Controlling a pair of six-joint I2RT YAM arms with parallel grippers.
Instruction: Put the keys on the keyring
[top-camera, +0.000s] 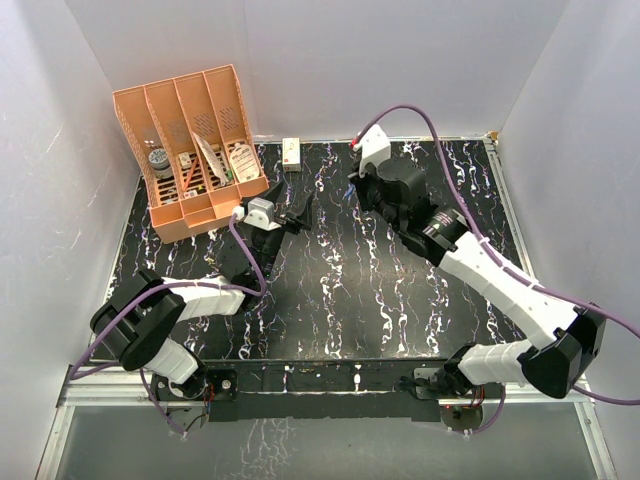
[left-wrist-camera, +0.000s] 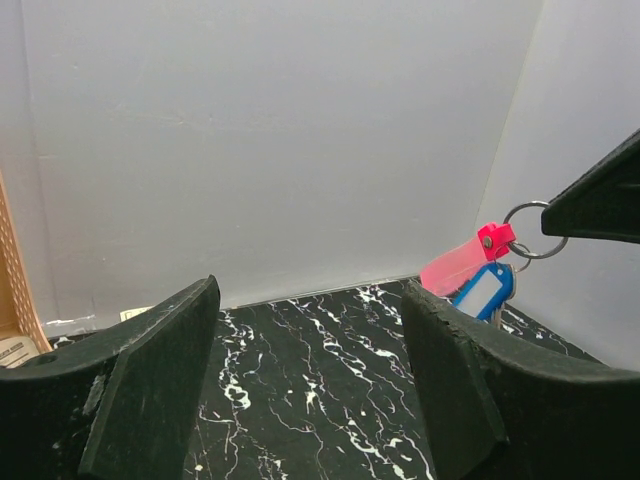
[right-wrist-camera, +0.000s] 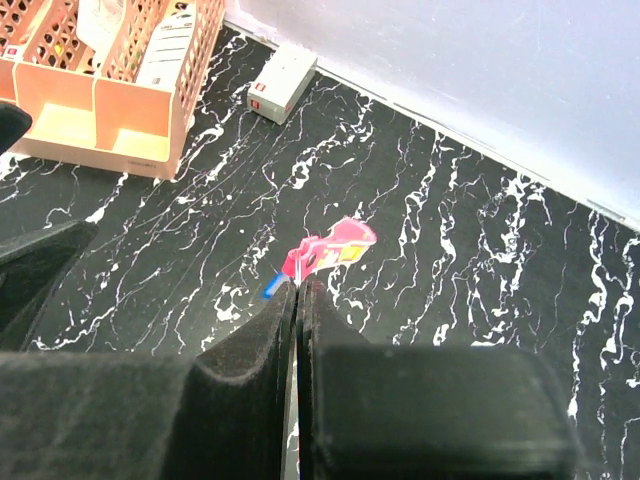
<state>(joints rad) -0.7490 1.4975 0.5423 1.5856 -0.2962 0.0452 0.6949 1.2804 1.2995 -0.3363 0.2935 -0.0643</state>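
My right gripper (right-wrist-camera: 298, 292) is shut on the keyring and holds it in the air above the black marble table (top-camera: 340, 280). In the left wrist view a thin metal ring (left-wrist-camera: 536, 231) sits in the right fingertips (left-wrist-camera: 600, 205), and the red-pink keyring (left-wrist-camera: 462, 266) hangs from it with the blue-headed key (left-wrist-camera: 488, 292) beside it. In the right wrist view the keyring (right-wrist-camera: 335, 245) and a blue bit (right-wrist-camera: 272, 288) stick out past the shut jaws. The pale silvery key does not show clearly. My left gripper (left-wrist-camera: 310, 300) is open and empty, just left of the keyring (top-camera: 298, 213).
An orange divided organizer (top-camera: 195, 150) with small items stands at the back left and also shows in the right wrist view (right-wrist-camera: 100, 90). A small white box (top-camera: 292, 152) lies by the back wall. White walls close the table on three sides.
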